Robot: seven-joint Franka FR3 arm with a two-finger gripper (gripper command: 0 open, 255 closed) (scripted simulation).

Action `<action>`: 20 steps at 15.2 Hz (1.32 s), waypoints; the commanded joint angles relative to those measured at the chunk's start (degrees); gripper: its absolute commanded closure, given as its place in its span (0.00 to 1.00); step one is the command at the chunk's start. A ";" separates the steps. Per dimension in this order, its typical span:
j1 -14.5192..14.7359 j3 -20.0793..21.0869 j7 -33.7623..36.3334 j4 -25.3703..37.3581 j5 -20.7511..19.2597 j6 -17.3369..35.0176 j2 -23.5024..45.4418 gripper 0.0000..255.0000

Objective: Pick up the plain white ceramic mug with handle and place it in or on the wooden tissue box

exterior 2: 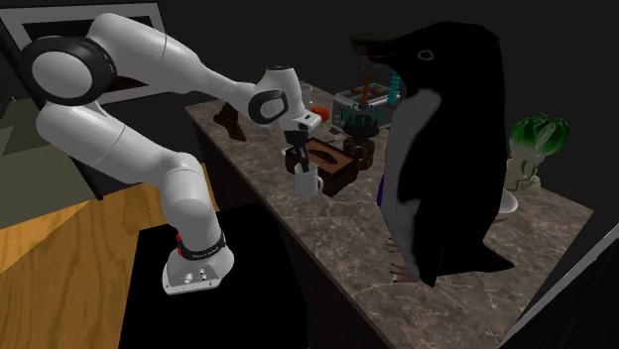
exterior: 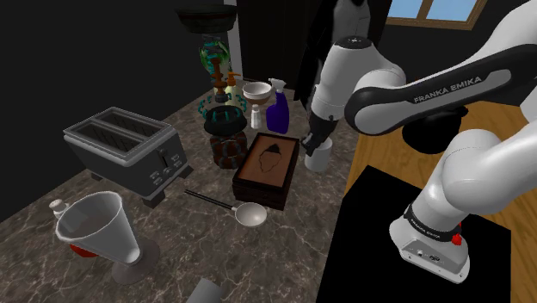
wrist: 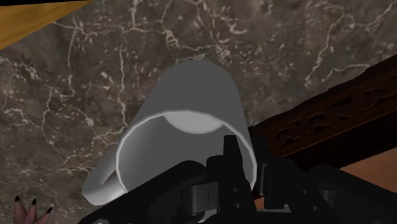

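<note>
The plain white mug (wrist: 184,121) is upright beside the dark wooden tissue box (wrist: 331,127), handle turned away from the box. My gripper (wrist: 250,162) comes down on its rim from above, one finger inside and one outside the wall on the box side, shut on it. In the shoulder view the mug (exterior: 318,156) hangs under the gripper (exterior: 314,142) at the counter's edge, just right of the box (exterior: 268,168). The second exterior view shows the mug (exterior 2: 309,182) below the gripper (exterior 2: 301,164), in front of the box (exterior 2: 332,164). I cannot tell whether its base touches the marble.
A toaster (exterior: 129,151), a clear cone-shaped vessel (exterior: 103,228) and a long spoon (exterior: 241,211) lie on the shoulder view's left of the box. A jar (exterior: 225,138) and a blue spray bottle (exterior: 278,108) stand behind it. A large penguin figure (exterior 2: 441,149) stands further along the counter.
</note>
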 commanded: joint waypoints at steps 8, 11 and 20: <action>0.23 -1.09 -0.83 4.91 -0.02 -8.57 -3.67 1.00; 0.21 -1.41 -1.06 6.78 -0.10 -11.17 -4.41 1.00; 0.03 -2.22 -1.64 12.92 -0.43 -18.56 -5.68 1.00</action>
